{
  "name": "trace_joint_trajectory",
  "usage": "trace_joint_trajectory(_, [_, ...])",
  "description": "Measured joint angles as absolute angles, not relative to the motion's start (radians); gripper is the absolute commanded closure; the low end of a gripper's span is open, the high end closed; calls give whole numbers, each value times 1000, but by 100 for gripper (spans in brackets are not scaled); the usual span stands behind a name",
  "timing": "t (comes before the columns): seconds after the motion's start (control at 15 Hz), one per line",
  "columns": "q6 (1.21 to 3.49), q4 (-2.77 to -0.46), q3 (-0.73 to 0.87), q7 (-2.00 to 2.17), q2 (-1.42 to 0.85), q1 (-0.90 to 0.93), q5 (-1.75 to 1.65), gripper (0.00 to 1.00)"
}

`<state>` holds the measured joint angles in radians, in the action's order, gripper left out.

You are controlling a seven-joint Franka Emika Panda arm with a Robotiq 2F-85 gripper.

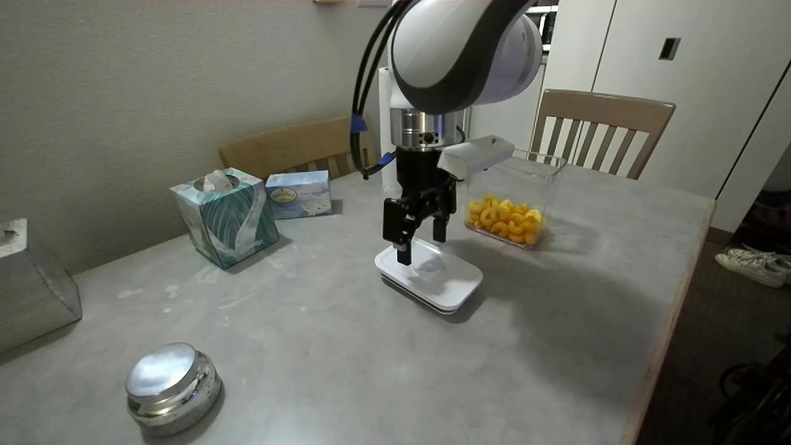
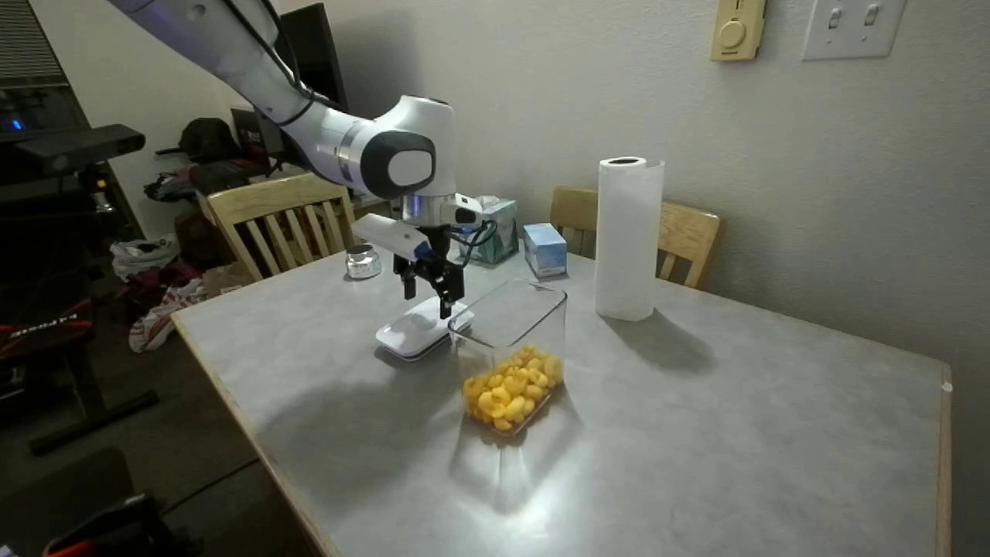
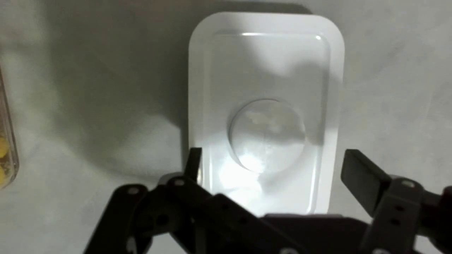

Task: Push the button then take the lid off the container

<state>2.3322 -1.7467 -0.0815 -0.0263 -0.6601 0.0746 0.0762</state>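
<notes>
White flat rectangular plastic lid (image 1: 432, 278) lies on grey surface (image 1: 296, 346), left of clear rectangular plastic container (image 1: 519, 185) in both exterior views. Black fingers (image 3: 365, 180) apart, straddling lid in wrist view. Likely light, stiff, slippery; best gripped across long edges.

Both exterior views slanting down on table (image 1: 296, 377), different sides, lid (image 1: 445, 284) and container (image 1: 513, 185) shared — wrist view close overhead
</notes>
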Motion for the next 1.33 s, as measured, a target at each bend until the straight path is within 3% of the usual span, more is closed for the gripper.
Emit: trace_joint_trajectory(1.33, [2103, -1636, -84, -26, -474, 77, 82, 0])
